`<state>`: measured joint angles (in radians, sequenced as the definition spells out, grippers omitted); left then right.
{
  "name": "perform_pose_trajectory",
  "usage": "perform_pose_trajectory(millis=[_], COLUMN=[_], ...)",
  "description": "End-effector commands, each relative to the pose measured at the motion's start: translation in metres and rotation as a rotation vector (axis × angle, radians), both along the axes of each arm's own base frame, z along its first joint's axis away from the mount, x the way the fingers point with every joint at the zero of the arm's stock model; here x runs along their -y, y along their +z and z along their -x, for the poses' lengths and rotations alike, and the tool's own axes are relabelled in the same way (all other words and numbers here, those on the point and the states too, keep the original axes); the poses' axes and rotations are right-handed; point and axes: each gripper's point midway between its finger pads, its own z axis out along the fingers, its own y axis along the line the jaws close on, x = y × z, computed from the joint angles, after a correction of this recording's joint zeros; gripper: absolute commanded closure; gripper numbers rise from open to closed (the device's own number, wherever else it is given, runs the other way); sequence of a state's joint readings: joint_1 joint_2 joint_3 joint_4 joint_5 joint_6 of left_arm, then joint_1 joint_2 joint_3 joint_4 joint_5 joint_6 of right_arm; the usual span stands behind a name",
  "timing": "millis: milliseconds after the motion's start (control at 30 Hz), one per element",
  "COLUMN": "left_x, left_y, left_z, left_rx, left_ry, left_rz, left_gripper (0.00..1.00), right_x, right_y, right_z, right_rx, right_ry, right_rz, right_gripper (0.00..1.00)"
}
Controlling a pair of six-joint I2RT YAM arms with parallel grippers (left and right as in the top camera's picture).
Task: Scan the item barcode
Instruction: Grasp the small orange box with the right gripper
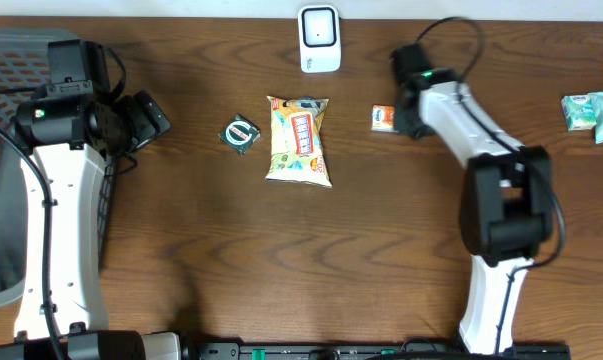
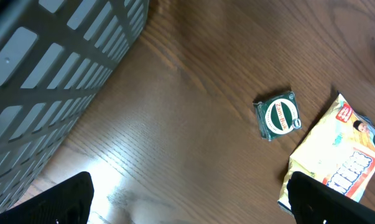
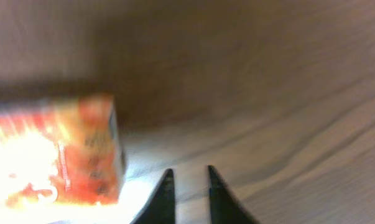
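A small orange box (image 1: 383, 118) lies on the wooden table just left of my right gripper (image 1: 405, 120). In the right wrist view the box (image 3: 56, 149) is blurred and sits left of the gripper (image 3: 188, 171), outside the fingers. Only a narrow gap separates those fingers, and it shows bare table. A white scanner (image 1: 319, 38) stands at the back centre. My left gripper (image 1: 153, 116) hovers at the left, wide open (image 2: 190, 205) and empty. A green round-labelled packet (image 2: 277, 116) and a yellow snack bag (image 2: 336, 162) lie to the right of it.
The green packet (image 1: 241, 133) and the snack bag (image 1: 298, 140) lie mid-table. Green and white packs (image 1: 593, 110) sit at the far right edge. A grey slatted basket (image 1: 1, 150) stands at the left, beside the left arm.
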<state>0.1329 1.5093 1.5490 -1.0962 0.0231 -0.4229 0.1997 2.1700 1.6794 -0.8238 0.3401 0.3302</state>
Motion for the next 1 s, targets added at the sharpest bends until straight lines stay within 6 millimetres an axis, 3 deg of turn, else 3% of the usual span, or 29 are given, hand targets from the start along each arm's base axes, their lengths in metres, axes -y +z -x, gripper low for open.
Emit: perform_pose_trajectory(millis=[0, 133, 233, 333, 467, 633, 767, 967], left_x=[-0.002, -0.002, -0.002, -0.002, -0.002, -0.002, -0.002, -0.002], left_y=[0.002, 0.002, 0.002, 0.002, 0.002, 0.002, 0.002, 0.002], left_z=[0.000, 0.000, 0.000, 0.000, 0.000, 0.000, 0.000, 0.000], left_rx=[0.005, 0.005, 0.005, 0.005, 0.005, 0.005, 0.005, 0.005], left_ry=[0.012, 0.012, 0.012, 0.012, 0.012, 0.012, 0.012, 0.012], left_rz=[-0.002, -0.002, -0.002, -0.002, -0.002, -0.002, -0.002, -0.002], left_gripper=[0.02, 0.02, 0.02, 0.02, 0.02, 0.02, 0.02, 0.02], right_x=[-0.014, -0.056, -0.073, -0.077, -0.075, -0.054, -0.034, -0.037], right_y=[0.049, 0.044, 0.034, 0.020, -0.001, -0.031, -0.037, -0.007], right_z=[-0.017, -0.011, 0.002, 0.012, 0.025, 0.033, 0.018, -0.048], right_rx=[0.131, 0.073, 0.003, -0.042, -0.095, -0.099, -0.011, 0.286], right_ry=[0.018, 0.107, 0.128, 0.129, 0.124, 0.062, 0.009, 0.064], right_rz=[-0.195, -0.483, -0.566, -0.558, -0.537, -0.444, -0.378, -0.409], right_gripper=[0.81, 0.79, 0.77, 0.75, 0.83, 0.91, 0.93, 0.89])
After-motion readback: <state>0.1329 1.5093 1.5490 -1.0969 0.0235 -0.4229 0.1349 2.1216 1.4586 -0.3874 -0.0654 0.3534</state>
